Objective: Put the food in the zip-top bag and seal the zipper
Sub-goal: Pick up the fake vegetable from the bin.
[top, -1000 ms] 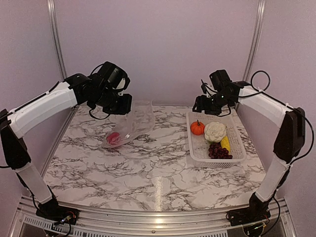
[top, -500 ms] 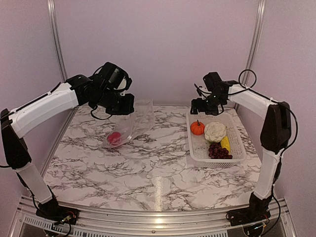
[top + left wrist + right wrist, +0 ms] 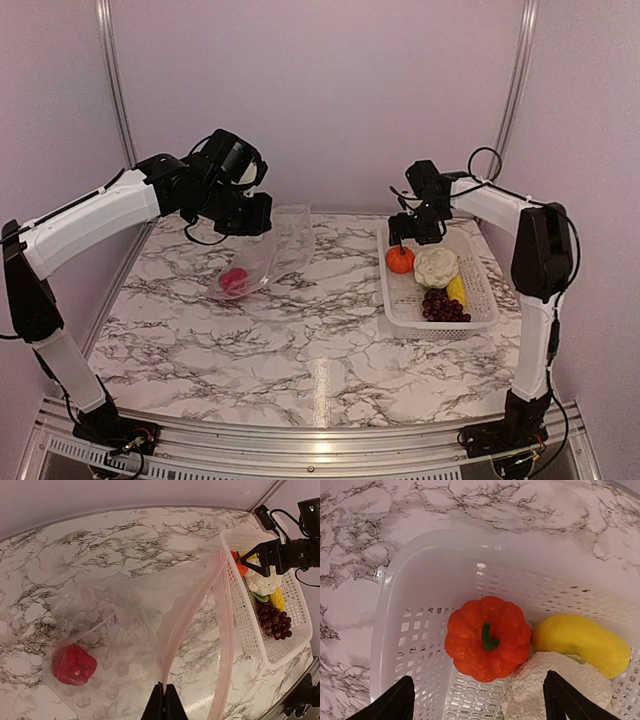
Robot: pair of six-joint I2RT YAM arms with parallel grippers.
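The clear zip-top bag [image 3: 272,250] hangs tilted over the left half of the table, mouth up. My left gripper [image 3: 262,222] is shut on its mouth edge [image 3: 164,700]. The pinkish zipper [image 3: 227,630] curves away from the jaws, and the mouth gapes open. A red pepper [image 3: 74,664] lies in the bag's bottom. My right gripper [image 3: 481,695] stands open just above the orange round fruit [image 3: 487,637] in the basket. Beside that fruit lie the white cauliflower [image 3: 555,690] and the yellow piece [image 3: 580,645]. The purple grapes [image 3: 443,305] sit nearer the front.
The white lattice basket [image 3: 400,310] stands on the right of the marble table, its near-left wall [image 3: 395,630] close to my right gripper's left finger. Aluminium posts and lilac walls close in the back and sides.
My right gripper has swung left and down to the basket's far-left corner, over the orange fruit, and its jaws have opened wider. The left arm and the bag have barely moved.
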